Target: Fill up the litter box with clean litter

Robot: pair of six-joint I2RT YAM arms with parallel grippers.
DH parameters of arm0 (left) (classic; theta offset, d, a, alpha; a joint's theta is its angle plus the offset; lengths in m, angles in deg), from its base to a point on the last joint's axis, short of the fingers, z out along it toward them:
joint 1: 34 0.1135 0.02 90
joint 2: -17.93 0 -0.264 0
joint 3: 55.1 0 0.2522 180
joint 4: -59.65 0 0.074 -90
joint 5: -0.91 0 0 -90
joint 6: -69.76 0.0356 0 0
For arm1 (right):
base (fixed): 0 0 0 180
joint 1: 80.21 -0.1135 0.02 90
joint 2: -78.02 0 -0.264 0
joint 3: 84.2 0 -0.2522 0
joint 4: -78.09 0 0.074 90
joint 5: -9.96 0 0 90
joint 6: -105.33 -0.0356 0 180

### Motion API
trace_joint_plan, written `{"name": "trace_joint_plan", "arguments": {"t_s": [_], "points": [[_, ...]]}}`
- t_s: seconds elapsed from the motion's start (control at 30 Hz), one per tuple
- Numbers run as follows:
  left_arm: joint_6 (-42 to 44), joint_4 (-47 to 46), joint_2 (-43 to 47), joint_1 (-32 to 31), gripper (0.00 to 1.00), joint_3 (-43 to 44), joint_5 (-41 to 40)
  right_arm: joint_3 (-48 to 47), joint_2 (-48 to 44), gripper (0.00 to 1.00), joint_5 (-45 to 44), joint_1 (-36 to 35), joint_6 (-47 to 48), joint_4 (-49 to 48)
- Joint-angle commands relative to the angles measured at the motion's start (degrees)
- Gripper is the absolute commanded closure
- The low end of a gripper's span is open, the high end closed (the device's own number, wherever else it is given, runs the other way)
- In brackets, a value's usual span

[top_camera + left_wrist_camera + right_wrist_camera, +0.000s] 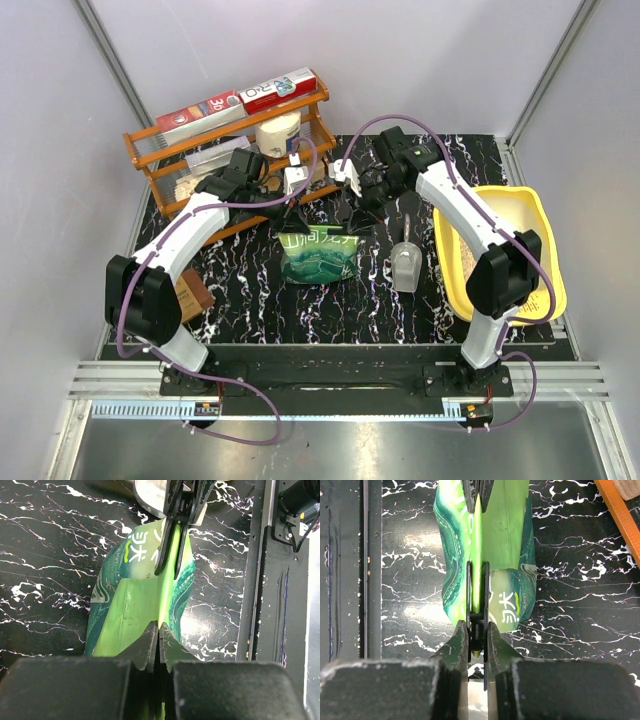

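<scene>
Marbled desk (240, 290) | left fingers (147, 645) clenched on pouch (318, 255) top, right fingers on black clip there | risk: uneven pull tips it, contents spill

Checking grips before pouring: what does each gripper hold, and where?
Left gripper pinches the green pouch by its top seam; right gripper squeezes a black clip on that seam.

Left gripper (159, 630) clamped tight on the left end of the green pouch (135, 605) along its top seam, right gripper (169, 572) pinching a black clip on that same seam at the right end, black white-veined table (50, 555) underneath.
</scene>
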Motion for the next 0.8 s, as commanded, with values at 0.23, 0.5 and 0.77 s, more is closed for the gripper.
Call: {"name": "trace_joint_plan", "arguments": {"t_s": [0.23, 0.5, 0.77], "points": [[-1.7, -5.4, 2.3, -0.5, 1.00, 0.5, 2.3, -1.4, 1.5, 1.00, 1.8, -2.4, -3.3, -2.5], [-2.1, -5.7, 2.3, -1.0, 1.00, 0.5, 2.1, -0.1, 2.7, 1.00, 3.5, -2.7, -4.5, -4.0], [-2.1, -5.7, 2.1, -1.1, 1.00, 0.7, 1.9, 0.7, 3.2, 1.00, 3.3, -3.0, -4.9, -5.1]]}}
